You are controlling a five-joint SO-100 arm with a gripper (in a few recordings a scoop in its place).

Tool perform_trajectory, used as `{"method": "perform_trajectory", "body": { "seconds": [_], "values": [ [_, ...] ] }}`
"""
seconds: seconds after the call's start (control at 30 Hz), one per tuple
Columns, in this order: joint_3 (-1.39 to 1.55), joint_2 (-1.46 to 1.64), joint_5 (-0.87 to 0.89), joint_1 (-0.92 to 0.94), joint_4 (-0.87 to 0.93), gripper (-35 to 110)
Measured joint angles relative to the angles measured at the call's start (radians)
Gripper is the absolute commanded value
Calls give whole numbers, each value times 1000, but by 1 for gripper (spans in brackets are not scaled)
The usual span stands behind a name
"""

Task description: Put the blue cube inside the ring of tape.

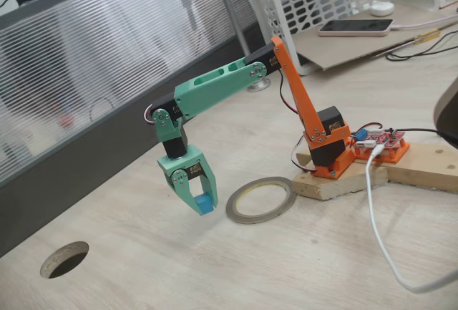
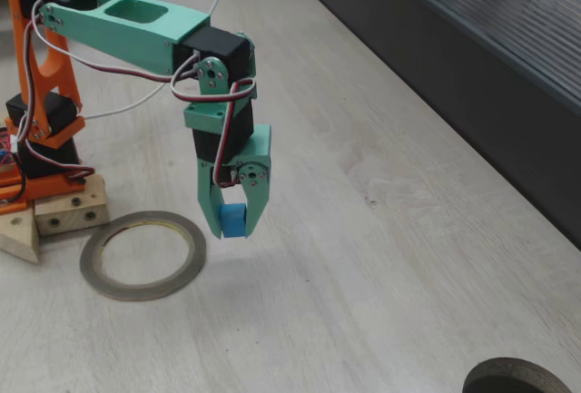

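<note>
Placed high in both fixed views, looking down at the pale wooden table point(image 1: 215, 267). One more distant, facing the ribbed wall panel; the other closer, from the opposite side. Shared: green tool point(image 1: 201, 203) point(image 2: 232, 227), flat grey-brown tape ring point(image 1: 262, 200) point(image 2: 142, 255).

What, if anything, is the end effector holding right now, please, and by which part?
The green end effector holds the tiny sky-blue plastic cube, pinched by two opposite faces between its fingertips.
</note>
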Motion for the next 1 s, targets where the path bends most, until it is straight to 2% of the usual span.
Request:
{"method": "perform_trajectory", "body": {
  "seconds": [0.43,0.8,1.0],
  "values": [
    [0,127,0,3,0,3],
    [0,129,5,229,2,2],
    [0,129,152,244,2,2]
  ]
}}
